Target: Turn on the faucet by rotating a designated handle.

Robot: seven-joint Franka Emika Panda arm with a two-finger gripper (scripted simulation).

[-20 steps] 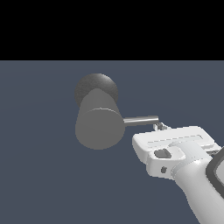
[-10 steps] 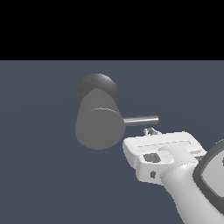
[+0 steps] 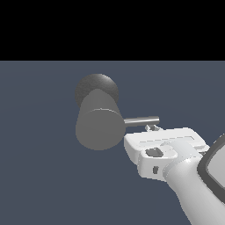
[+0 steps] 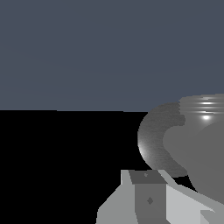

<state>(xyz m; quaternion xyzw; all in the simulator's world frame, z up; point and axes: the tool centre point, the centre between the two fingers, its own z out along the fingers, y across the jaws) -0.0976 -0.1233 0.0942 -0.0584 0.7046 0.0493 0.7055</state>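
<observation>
- Exterior view: matte grey thick cylindrical faucet (image 3: 97,127) at centre, its dark speckled round base (image 3: 96,89) at 12 o'clock of it.
- Thin shiny-grey metal rod handle (image 3: 141,121) pointing to 3 o'clock from the cylinder.
- White claw (image 3: 152,128) just under the rod's tip; open or closed, cannot tell.
- Wrist view: faucet (image 4: 197,144) and base close ahead; claw (image 4: 148,192) partly seen.

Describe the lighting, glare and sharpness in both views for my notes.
Exterior view: flat, even render, sharp edges, no cast shadows; soft sheen along the handle; black band across the top. Wrist view: bright banded glare on the faucet, speckled shading on its round base; the gripper fills the foreground, crisp, no blur.
</observation>
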